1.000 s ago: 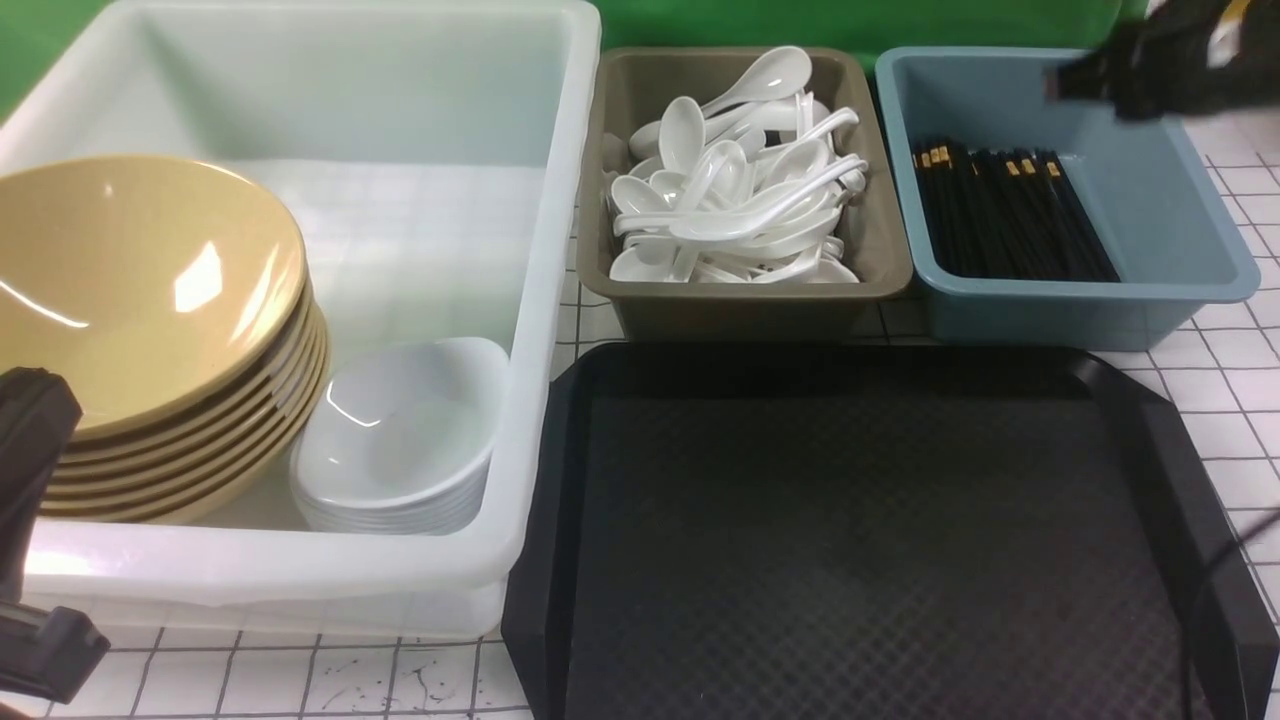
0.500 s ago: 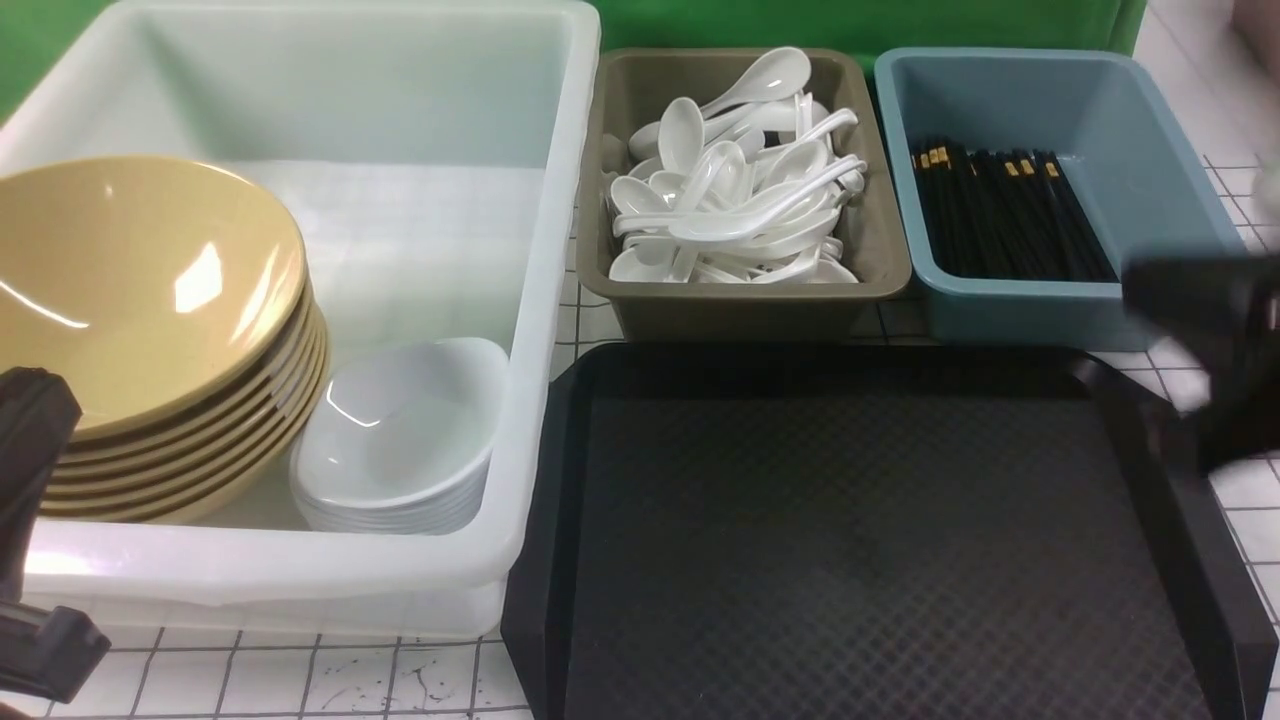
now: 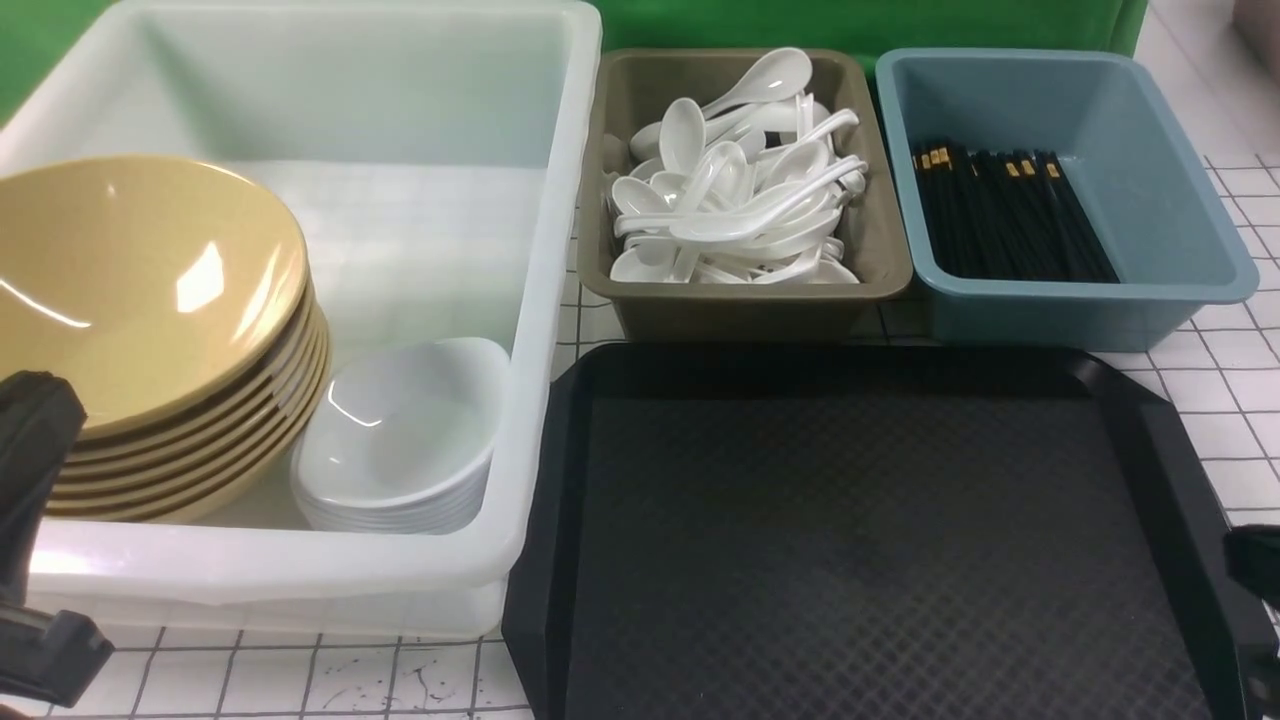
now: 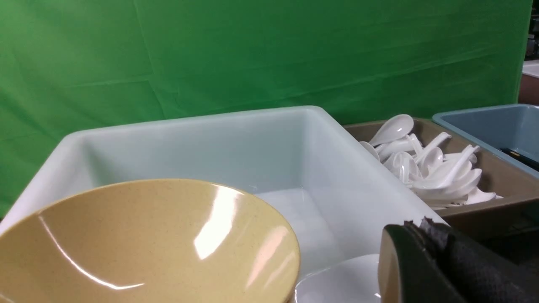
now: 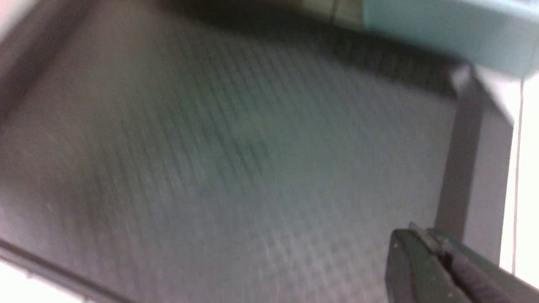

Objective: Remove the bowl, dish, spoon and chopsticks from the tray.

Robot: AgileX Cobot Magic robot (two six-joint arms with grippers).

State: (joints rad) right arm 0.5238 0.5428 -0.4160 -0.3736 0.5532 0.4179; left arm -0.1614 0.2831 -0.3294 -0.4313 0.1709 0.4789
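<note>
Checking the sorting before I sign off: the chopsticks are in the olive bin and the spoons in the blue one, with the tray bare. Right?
Not quite: the bins are swapped. The front view shows the chopsticks lying in the blue bin and the white spoons piled in the olive bin. The black tray is indeed bare.

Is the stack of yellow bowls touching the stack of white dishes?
Touching. The front view shows the yellow bowls leaning over and meeting the white dishes with no gap.
</note>
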